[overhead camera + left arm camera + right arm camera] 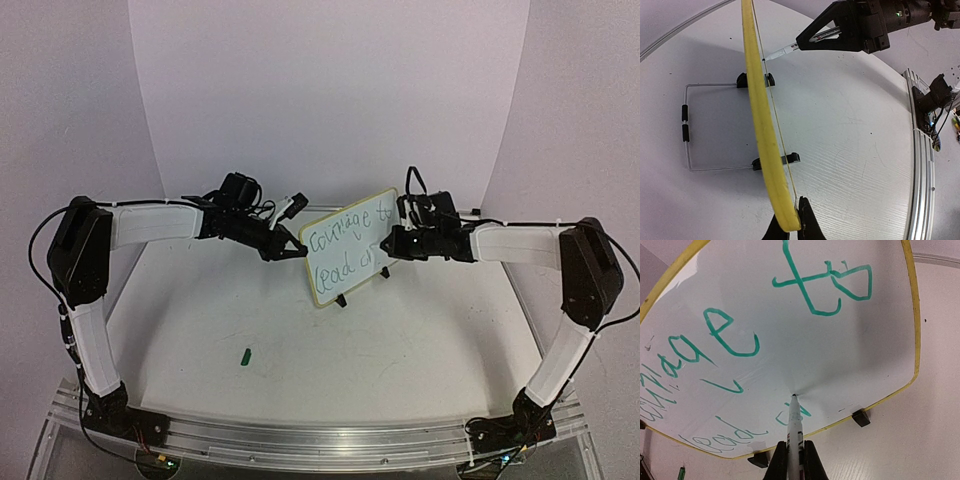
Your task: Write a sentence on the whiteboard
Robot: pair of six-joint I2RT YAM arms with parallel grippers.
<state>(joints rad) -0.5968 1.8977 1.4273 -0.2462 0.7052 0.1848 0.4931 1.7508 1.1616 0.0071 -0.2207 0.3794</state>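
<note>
White round-edged table [400, 330], aluminium rail [320, 435] along its near edge where both arm bases are bolted.

Left arm [150, 222] and right arm [520, 243] both reach inward and meet at the board from opposite sides.

The whiteboard [350, 245] stands upright near the table's middle, towards the back. Its written face is turned to the right arm and the top camera. Pale-yellow rim [760, 100], seen edge-on from the left wrist. A thin wire stand [687, 150] lies flat on the table behind it.

The sentence [348, 243] is in green, in two slanted lines. The upper line reads "courage to" (the "to" [800, 282] is large and clear in the right wrist view). The lower line begins "lead", then a letter or two partly hidden behind the pen.

Left gripper [295, 250]: clenched on the board's left edge, one finger on each side of the yellow rim [790, 227].

Right gripper [390, 245]: fingers closed tight around a white-barrelled marker [795, 425], which juts forward between them. The marker tip touches the white surface at the end of the lower line, just above the bottom rim. From the left wrist the same tip [782, 50] meets the board's face.

Black feet [861, 417] clip the bottom rim and rest on the table.

A small green piece [246, 354] lies alone on the table, well apart from the board, nearer the left arm.
</note>
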